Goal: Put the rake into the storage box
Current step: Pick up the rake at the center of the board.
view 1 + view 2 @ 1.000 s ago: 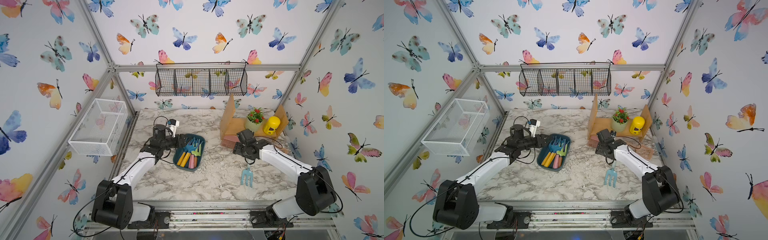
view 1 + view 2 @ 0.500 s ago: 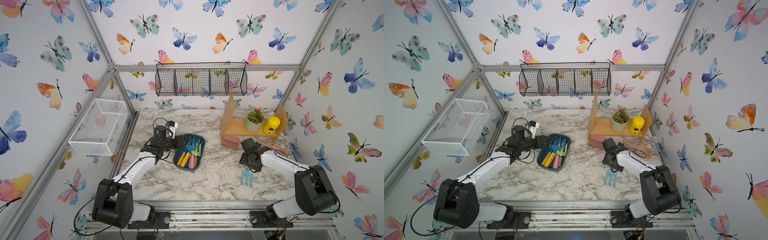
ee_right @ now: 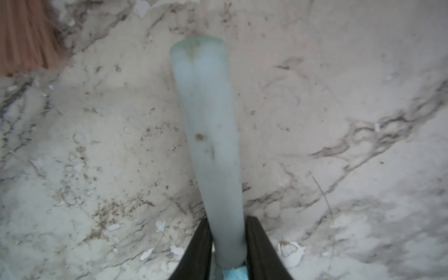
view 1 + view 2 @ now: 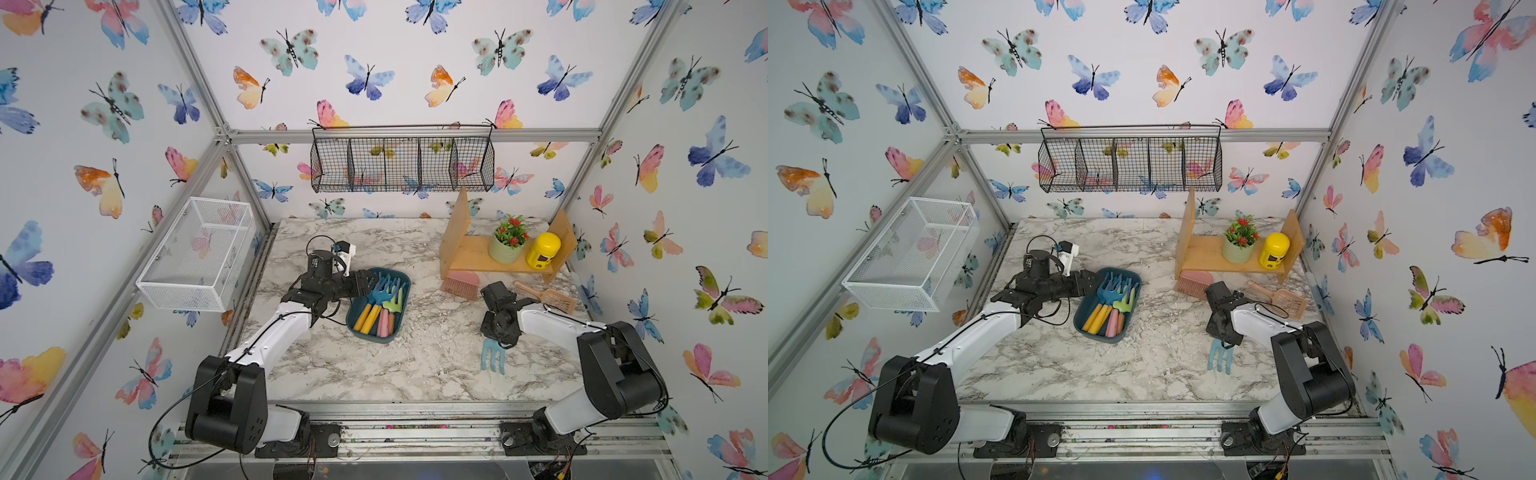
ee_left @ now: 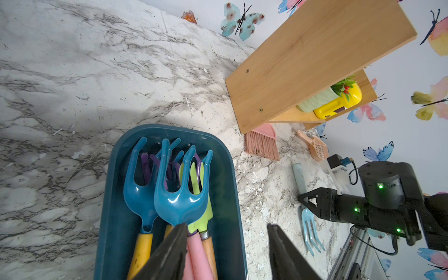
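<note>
The worktop is grey-veined marble, scuffed and strewn with white flakes. It sits inside an aluminium frame with butterfly paper on the walls. A black wire basket hangs on the back wall and a white mesh basket on the left one. At the back right stands a wooden shelf, with a pink brush at its foot and a tan scoop near it.

The rake lies flat near the front right, tines toward the front edge, well apart from the storage box, which sits left of centre with several toy tools in it. The right tool is clamped on the rake's pale handle, a finger pressed against each side. In both top views the right arm's wrist hides that handle and only the tines show. The right wrist view is blurred and cuts off the rake's head.

The left tool hangs at the box's left side, jaws apart, with nothing between them.

A broad stretch of bare marble lies between the box and the rake, and more runs along the front edge.
</note>
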### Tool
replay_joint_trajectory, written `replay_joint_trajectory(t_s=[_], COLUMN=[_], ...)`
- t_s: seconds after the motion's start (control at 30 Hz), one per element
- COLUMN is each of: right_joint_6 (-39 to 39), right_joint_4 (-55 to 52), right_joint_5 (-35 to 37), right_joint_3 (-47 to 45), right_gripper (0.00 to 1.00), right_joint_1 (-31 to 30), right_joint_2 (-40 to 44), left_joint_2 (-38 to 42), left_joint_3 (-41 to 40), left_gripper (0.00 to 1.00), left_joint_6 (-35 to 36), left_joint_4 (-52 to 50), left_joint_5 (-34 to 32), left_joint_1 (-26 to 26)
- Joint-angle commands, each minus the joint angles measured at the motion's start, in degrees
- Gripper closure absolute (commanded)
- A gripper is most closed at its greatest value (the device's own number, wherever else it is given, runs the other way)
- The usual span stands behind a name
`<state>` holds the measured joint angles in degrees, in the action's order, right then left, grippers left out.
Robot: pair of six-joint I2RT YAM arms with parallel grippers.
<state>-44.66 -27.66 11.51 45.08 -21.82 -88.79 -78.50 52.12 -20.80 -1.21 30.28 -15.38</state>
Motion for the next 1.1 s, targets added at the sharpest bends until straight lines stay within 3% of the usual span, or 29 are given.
replay_joint_trajectory(t_s=[0.0, 0.13, 0.27, 0.53, 0.7, 1.07], right_joint_6=[3.10, 10.91, 19.63, 25.69, 29.81, 34.08], right_joint_4=[0.78, 3.63, 5.86, 5.56, 4.09, 0.55], right_joint_5=[-3.37, -11.50, -28.52, -53.84, -59.44, -60.98], right_joint_3=[1.00, 4.96, 12.17, 21.95, 25.15, 29.49], right_gripper=[0.88, 0.93, 0.91, 0.87, 0.87, 0.87], right_joint_1=[0.12, 0.12, 0.09, -1.32, -5.28, -12.11], right_joint_2=[-1.56, 0.02, 1.25, -1.79, -3.60, -6.89], left_joint_2=[-0.68, -1.86, -3.64, -6.30, -7.68, -7.35], left_joint_3=[2.31, 4.72, 7.01, 8.58, 9.24, 7.91], left_gripper=[0.43, 0.43, 0.42, 0.32, 0.29, 0.29], left_joint_6=[1.79, 3.36, 4.20, 4.55, 3.98, 2.27], left_joint_4=[-1.66, -3.50, -5.03, -4.72, -3.38, 1.07], left_joint_5=[1.51, 4.58, 9.23, 14.97, 17.00, 17.65], left_joint_1=[-0.05, -0.02, -0.31, -5.11, -7.04, -7.11])
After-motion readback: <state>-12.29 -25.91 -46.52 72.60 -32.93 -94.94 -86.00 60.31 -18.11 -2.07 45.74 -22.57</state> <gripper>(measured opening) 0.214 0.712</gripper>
